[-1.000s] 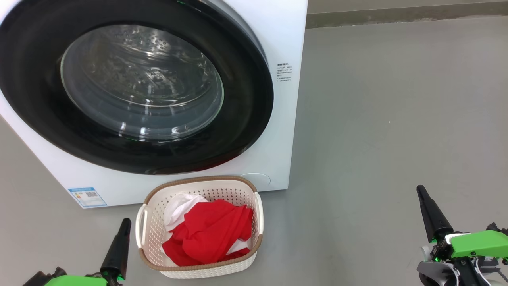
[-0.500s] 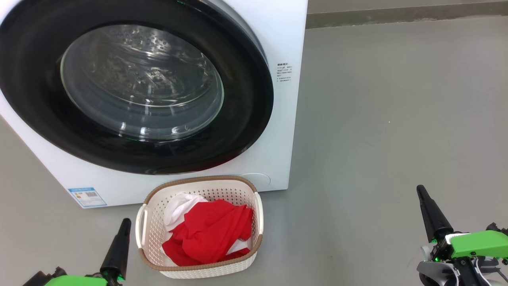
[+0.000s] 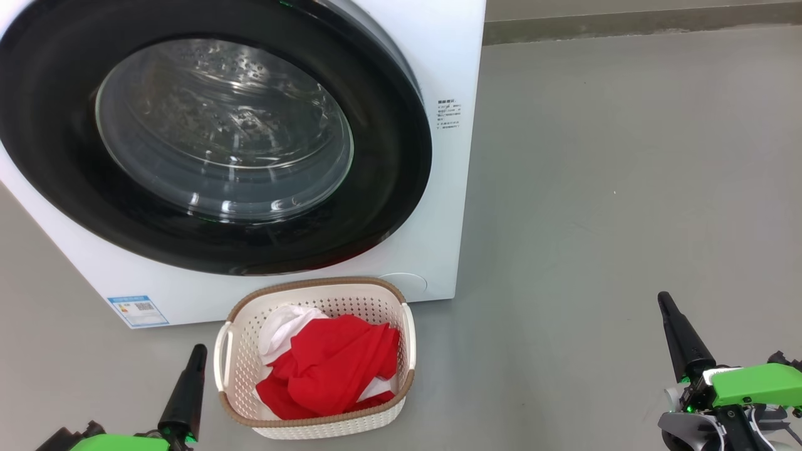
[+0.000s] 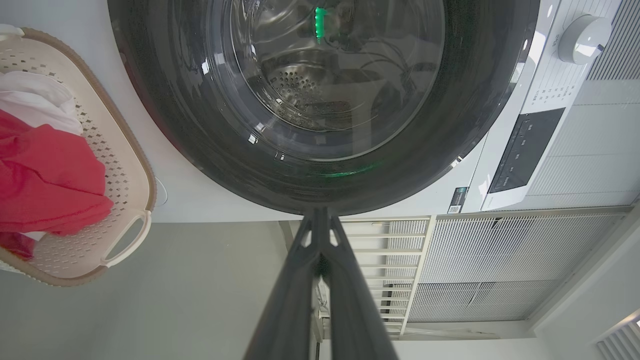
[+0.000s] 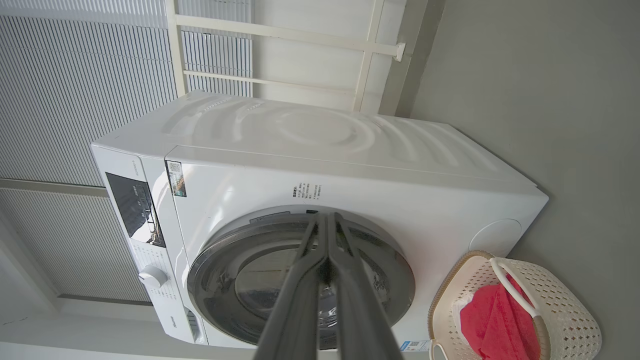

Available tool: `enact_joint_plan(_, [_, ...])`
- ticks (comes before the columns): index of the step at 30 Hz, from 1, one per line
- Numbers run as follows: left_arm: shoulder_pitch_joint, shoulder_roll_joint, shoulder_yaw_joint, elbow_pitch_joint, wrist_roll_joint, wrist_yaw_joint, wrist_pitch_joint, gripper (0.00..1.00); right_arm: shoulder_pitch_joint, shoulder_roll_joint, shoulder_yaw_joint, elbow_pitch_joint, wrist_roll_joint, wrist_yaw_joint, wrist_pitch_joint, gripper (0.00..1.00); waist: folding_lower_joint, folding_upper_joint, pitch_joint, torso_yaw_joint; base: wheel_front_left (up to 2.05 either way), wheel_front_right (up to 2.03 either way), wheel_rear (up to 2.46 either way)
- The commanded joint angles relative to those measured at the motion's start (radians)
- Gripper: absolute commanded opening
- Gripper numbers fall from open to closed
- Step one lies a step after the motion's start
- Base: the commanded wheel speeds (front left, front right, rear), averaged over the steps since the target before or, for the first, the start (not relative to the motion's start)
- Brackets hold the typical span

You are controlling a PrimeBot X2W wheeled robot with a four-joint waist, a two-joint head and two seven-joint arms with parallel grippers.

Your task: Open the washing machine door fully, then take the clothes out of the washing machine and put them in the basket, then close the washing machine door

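The left pincer (image 4: 320, 212) is seen with its fingers pressed together. Just beyond its tips, the washing machine door (image 4: 200, 125) is seen shut. Left of the pincer, red and white clothes (image 4: 50, 180) are heaped in the basket (image 4: 135, 165). A knob (image 4: 584, 32) is seen far right.

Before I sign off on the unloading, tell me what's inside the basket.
The basket holds red clothes bunched over a white piece. Whatever lies beneath the heap, including most of the basket's floor, is covered.

Head camera downward, wrist cameras sideways, all toward washing machine (image 3: 454, 213)
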State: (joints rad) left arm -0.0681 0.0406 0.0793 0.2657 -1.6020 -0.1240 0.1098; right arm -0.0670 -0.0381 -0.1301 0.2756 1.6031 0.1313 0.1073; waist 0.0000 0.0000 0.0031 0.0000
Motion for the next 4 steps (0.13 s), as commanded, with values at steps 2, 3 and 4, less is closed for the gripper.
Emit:
enact_joint_plan(2, [-0.040,0.010,0.035,-0.021,-0.007,-0.007,0.003,0.00,-0.041,-0.012,0.015,-0.031,0.005,-0.001,0.007,0.00,0.0000,0.0000,0.000,0.000,0.00,0.00,0.00])
enact_joint_plan(3, [-0.040,0.010,0.035,-0.021,-0.007,-0.007,0.003,0.00,-0.041,-0.012,0.015,-0.031,0.005,-0.001,0.007,0.00,0.0000,0.0000,0.000,0.000,0.00,0.00,0.00])
enact_joint_plan(4, [-0.040,0.010,0.035,-0.021,-0.007,-0.007,0.003,0.00,-0.041,-0.012,0.015,-0.031,0.005,-0.001,0.007,0.00,0.0000,0.0000,0.000,0.000,0.00,0.00,0.00])
